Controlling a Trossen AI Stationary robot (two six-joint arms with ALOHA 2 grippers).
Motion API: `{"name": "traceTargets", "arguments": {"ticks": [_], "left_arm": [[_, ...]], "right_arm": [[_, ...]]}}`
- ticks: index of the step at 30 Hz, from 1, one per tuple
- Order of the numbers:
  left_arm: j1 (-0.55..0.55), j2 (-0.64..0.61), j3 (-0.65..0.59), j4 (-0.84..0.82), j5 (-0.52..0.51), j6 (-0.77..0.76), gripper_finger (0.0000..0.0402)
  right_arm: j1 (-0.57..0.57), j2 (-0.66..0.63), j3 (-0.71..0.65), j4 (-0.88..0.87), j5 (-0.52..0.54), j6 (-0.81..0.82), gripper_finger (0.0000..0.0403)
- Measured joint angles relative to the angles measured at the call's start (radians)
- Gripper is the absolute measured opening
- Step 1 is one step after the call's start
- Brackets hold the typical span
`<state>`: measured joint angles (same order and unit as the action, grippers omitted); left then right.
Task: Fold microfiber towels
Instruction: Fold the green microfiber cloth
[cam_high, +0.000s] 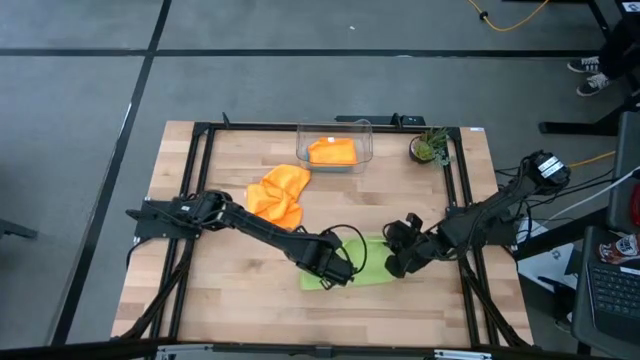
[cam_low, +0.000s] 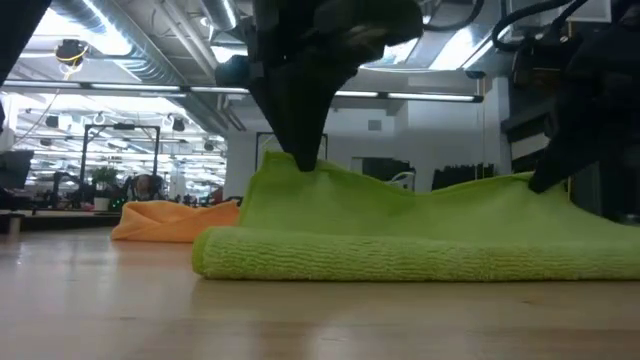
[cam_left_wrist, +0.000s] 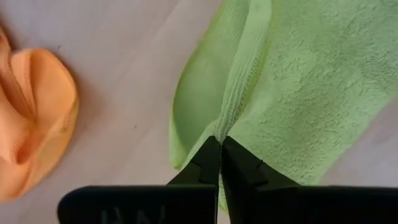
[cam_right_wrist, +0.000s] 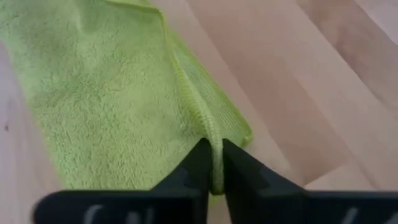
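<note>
A lime green towel (cam_high: 362, 266) lies folded over on the table near the front middle, its lower layers flat on the wood (cam_low: 400, 255). My left gripper (cam_high: 338, 270) is shut on the towel's left end, and my right gripper (cam_high: 398, 262) is shut on its right end. A crumpled orange towel (cam_high: 278, 195) lies on the table behind and to the left of it. A second orange towel (cam_high: 333, 152) lies folded in the clear bin. The teal towel is out of view. My left gripper pinches the green towel's hemmed edge (cam_left_wrist: 231, 115) between its two fingers, coming from above and pointing down (cam_low: 303, 160). The held edge stands lifted a little above the rest of the towel, which lies on the table. How many layers it has, I cannot tell. My right gripper pinches the green towel's hemmed edge (cam_right_wrist: 208, 127) between its two fingers, near a corner at the towel's right end. The fingers come from above, slanting from the right (cam_low: 548, 178). The held edge is raised a little while the layer below stays on the table.
A clear plastic bin (cam_high: 365, 140) stands at the far middle of the table and a small potted plant (cam_high: 432, 148) at the far right. Dark frame rails (cam_high: 196, 190) run along the table's left and right sides. Bare wood shows at the near left.
</note>
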<state>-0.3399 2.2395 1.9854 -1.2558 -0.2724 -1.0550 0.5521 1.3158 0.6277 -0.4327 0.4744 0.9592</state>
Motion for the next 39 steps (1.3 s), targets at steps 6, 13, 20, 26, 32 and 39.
{"name": "traceTargets", "arguments": {"ticks": [6, 13, 20, 26, 32, 39], "left_arm": [[0.023, 0.003, 0.0, -0.059, -0.005, -0.035, 0.0051], [0.048, 0.003, 0.0, -0.105, -0.015, -0.103, 0.0129], [0.026, -0.004, 0.0, -0.13, 0.117, -0.149, 0.0147], [-0.029, -0.049, 0.043, -0.135, 0.274, -0.305, 0.0141], [-0.12, -0.06, 0.146, -0.224, 0.207, -0.361, 0.0141], [-0.218, -0.079, 0.252, -0.304, 0.004, -0.506, 0.0141]], "right_arm": [[-0.037, 0.0, 0.0, -0.012, -0.025, -0.028, 0.0112], [-0.088, -0.017, 0.001, -0.015, -0.061, -0.045, 0.0175], [-0.083, -0.07, 0.049, -0.009, -0.156, -0.048, 0.0191], [-0.006, -0.028, 0.055, 0.197, -0.1, 0.031, 0.0192], [0.035, 0.182, 0.054, 0.55, 0.029, -0.161, 0.0192], [0.035, 0.415, 0.054, 0.762, 0.366, -0.092, 0.0172]]}}
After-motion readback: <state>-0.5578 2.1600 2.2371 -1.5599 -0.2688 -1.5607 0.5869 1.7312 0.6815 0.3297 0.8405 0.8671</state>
